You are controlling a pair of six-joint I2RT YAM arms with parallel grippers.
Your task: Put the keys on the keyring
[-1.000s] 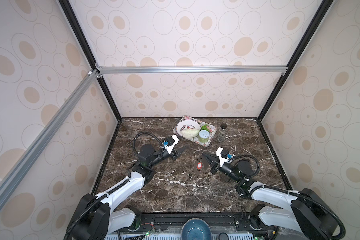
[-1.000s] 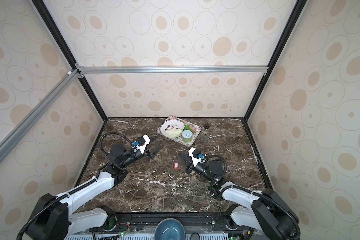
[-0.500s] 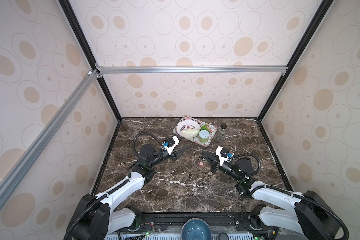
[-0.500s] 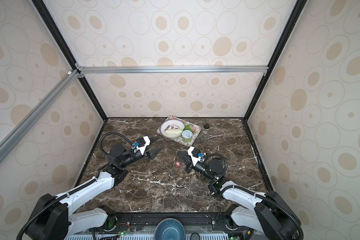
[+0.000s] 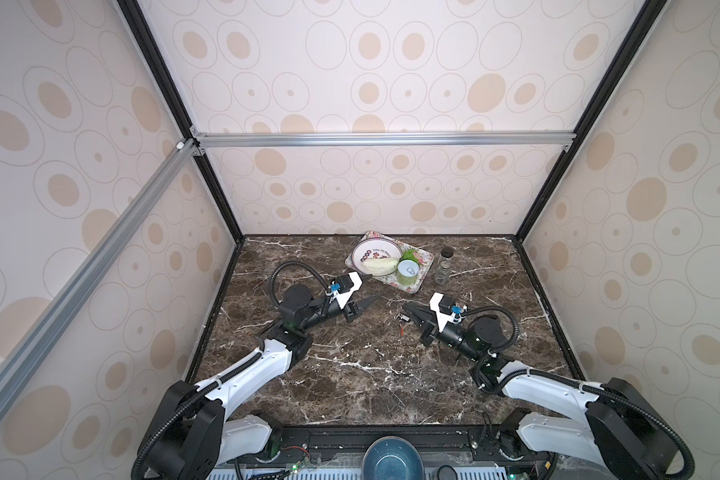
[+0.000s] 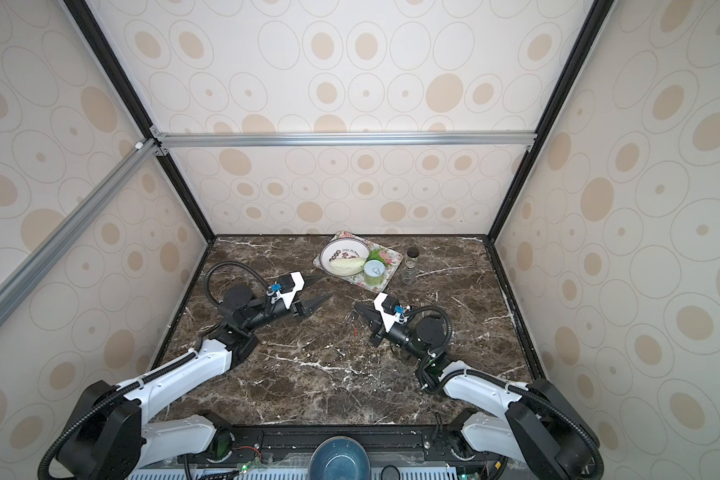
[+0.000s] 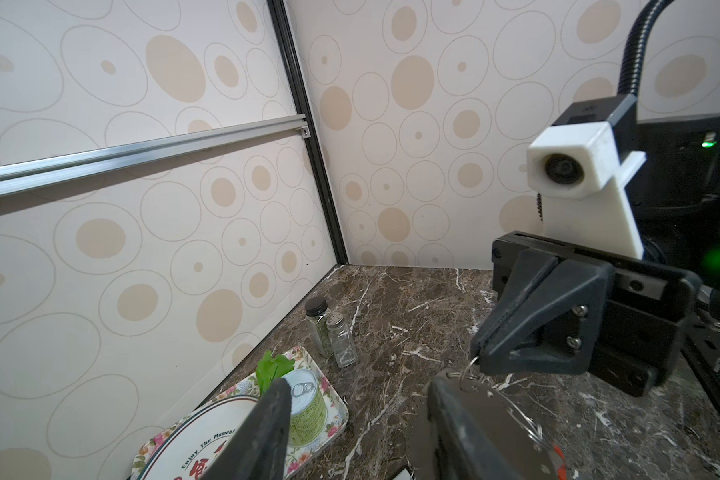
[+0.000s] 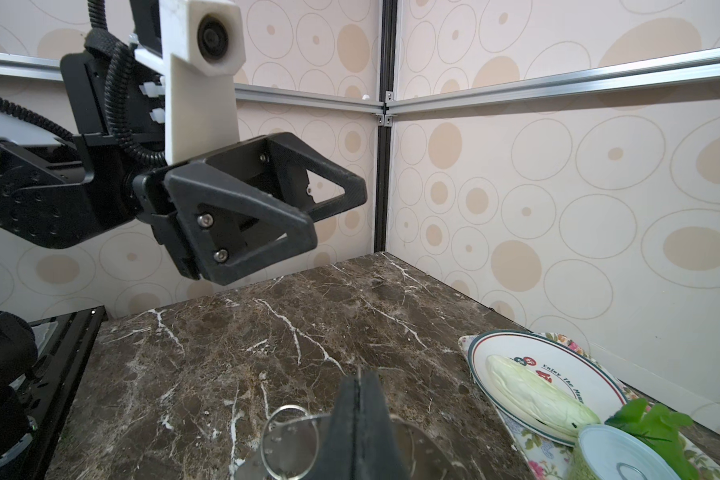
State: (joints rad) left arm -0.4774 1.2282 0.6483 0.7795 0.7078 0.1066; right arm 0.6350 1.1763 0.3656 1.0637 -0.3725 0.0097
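Observation:
My right gripper (image 8: 360, 376) is shut on the keyring (image 8: 416, 452), a flat grey metal plate with small holes along its rim. A thin wire ring (image 8: 287, 407) lies against the plate. In both top views the right gripper (image 5: 407, 308) hovers high over the table's middle. A red tag (image 5: 400, 331) of the keys shows just under it, hanging. The same tag shows in a top view (image 6: 355, 331). My left gripper (image 8: 335, 214) faces the right one, open and holding nothing. It also shows in the left wrist view (image 7: 358, 384).
A floral tray (image 5: 427, 259) at the back holds a white plate (image 5: 366, 251), a pale cabbage leaf (image 5: 377, 266) and a green can (image 5: 408, 272). A glass spice jar (image 5: 443, 266) stands to its right. A blue bowl (image 5: 391, 461) sits beyond the front edge.
The right gripper has shifted slightly toward the left gripper, still shut on the keyring. The left arm has not visibly moved.

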